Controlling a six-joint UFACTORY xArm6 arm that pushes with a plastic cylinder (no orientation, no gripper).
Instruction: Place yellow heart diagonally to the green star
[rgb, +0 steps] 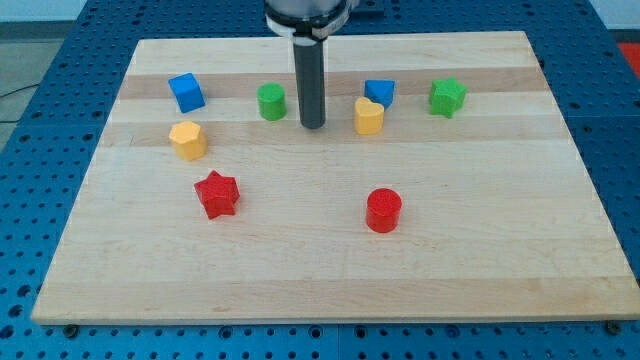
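The yellow heart (368, 116) lies in the upper middle of the wooden board (330, 270), just below and left of a blue block (380, 92). The green star (447, 97) sits to the heart's upper right, near the view's right. My tip (312, 126) rests on the board to the left of the yellow heart, with a small gap between them, and to the right of a green round block (271, 101).
A blue cube (186, 92) is at the upper left. A yellow block (187, 140) lies below it. A red star (216, 194) sits lower left and a red cylinder (383, 210) lower middle-right.
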